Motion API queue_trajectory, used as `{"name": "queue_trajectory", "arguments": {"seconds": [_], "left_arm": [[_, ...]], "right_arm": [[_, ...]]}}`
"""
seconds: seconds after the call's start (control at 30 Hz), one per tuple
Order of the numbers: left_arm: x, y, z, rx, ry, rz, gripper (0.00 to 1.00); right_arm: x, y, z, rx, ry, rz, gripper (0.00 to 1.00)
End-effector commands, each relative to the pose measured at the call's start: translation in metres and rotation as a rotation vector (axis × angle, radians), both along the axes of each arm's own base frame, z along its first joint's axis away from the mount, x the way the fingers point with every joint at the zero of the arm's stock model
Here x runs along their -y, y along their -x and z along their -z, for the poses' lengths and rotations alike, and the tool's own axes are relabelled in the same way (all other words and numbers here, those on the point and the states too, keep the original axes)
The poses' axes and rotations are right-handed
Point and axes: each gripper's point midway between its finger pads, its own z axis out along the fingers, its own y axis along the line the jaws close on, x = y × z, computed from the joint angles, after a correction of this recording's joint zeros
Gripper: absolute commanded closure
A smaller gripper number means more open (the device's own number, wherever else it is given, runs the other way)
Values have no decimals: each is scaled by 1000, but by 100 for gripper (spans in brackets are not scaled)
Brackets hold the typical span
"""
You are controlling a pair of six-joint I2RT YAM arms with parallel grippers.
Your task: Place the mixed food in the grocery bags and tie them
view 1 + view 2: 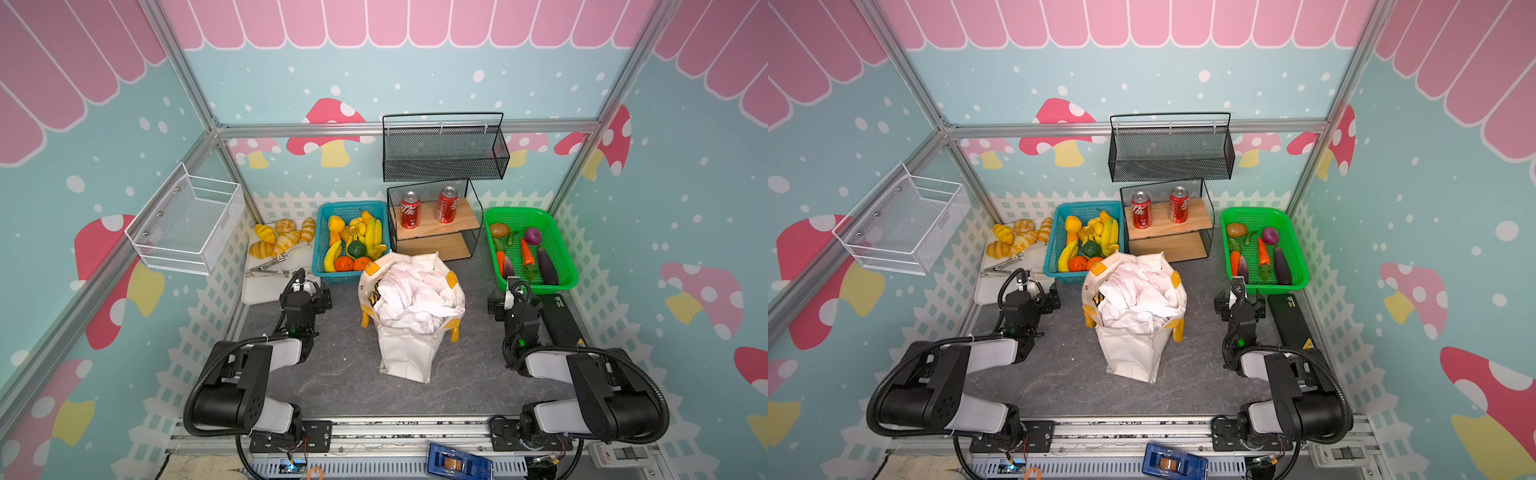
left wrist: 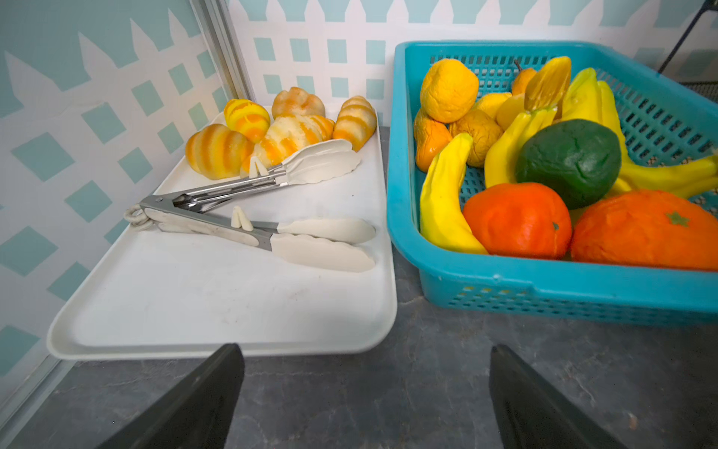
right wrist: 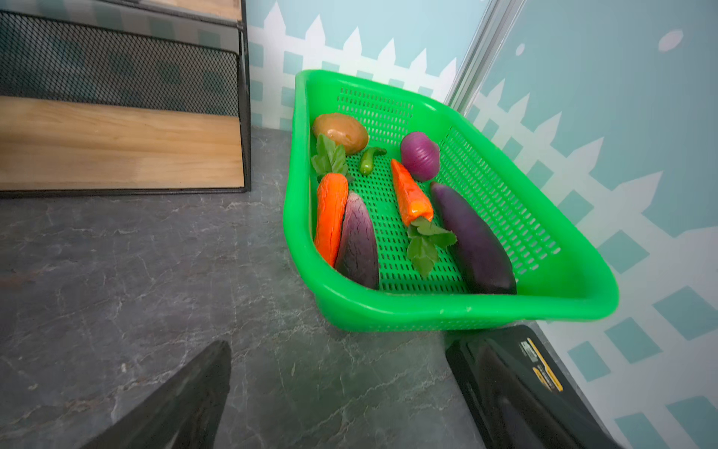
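The left gripper (image 2: 364, 350) and right gripper (image 3: 351, 348) gape wide, empty.

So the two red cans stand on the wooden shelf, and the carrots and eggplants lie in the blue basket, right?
Not quite. The carrots and eggplants lie in the green basket, as the right wrist view shows. The blue basket holds fruit. The cans do stand on the wooden shelf.
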Motion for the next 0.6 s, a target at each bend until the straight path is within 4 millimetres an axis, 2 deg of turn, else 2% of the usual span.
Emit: {"name": "queue_trajectory", "arguments": {"seconds": [0.0,0.1,0.3,0.33,0.57], "left_arm": [[-1,-7,-12,56,42,36,0],[-1,-10,-10,46,49,51,0],[-2,-10,-12,67,40,44,1],[-2,-10,-11,53,45,45,0],[-1,-10,-12,61,43,46,1]], "right_arm": [[3,-9,-17,113,4,-40,1],[12,-14,-12,92,-56,-51,1],[8,-2,-12,149,-53,-106,1],[8,-3,-7,119,-63,-103,1],[8,-2,-10,135,-60,-102,1]]}}
